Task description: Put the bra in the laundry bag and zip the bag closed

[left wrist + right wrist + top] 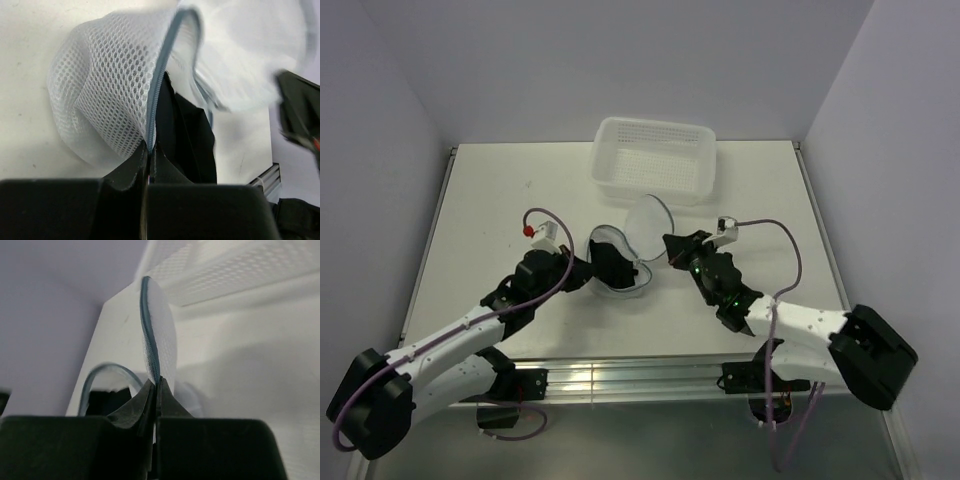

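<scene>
Left claw [148, 150] clenched on the zipper rim [161, 85] of the laundry bag [105, 100]; bra [192, 145] just past the tips, inside the lower half. Right claw [156, 385] clenched on the raised half's rim, which runs straight ahead. Bag lies between both, unzipped.

White bench [480, 200], white perforated basket [653, 158] at twelve o'clock by the far edge, open mesh laundry bag [645, 225] at centre
</scene>
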### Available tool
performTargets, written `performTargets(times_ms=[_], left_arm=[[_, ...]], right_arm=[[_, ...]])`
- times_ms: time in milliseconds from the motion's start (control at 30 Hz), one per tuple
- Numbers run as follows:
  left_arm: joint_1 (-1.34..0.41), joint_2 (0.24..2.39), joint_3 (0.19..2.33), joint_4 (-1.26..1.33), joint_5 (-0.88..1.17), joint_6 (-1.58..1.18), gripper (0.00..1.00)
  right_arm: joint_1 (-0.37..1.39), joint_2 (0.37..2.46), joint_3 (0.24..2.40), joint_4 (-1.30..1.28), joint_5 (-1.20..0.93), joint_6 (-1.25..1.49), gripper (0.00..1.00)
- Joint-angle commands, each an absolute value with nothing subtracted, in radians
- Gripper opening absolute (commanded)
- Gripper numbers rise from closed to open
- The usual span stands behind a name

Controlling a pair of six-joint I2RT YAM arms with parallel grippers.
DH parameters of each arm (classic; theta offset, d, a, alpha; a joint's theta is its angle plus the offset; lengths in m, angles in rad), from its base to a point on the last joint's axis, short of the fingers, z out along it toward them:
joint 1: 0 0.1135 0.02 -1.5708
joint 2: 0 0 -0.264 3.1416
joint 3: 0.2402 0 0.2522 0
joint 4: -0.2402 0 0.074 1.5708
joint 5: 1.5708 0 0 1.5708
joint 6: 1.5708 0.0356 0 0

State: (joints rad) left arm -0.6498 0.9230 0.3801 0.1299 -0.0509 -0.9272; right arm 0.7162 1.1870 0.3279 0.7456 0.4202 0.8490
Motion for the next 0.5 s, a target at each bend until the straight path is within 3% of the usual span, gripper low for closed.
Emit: performTargets(times_ms=[0,133,300,467], left_arm=[[-0.653,0.997,0.443,0.248,-0.048,-0.877,0.00],[-0.653,1.080,0.471,0.333,-0.008,-0.874,0.00],[-0.653,1.127,0.491,0.385,0.061,-0.848,0.00],[-0.652,1.086,0.483,0.354,0.078,-0.845,0.00]], right_arm=[[0.834,1.040,0.387,0.678,0.514,0.466,0.00],[0.937,0.968,0.539,0.435,0.416,0.270,0.00],[1.098,1.122,0.745,0.056,0.419,0.163,0.02],[1.252,1.400,0.954,-0.255,0.860,0.251,0.00]])
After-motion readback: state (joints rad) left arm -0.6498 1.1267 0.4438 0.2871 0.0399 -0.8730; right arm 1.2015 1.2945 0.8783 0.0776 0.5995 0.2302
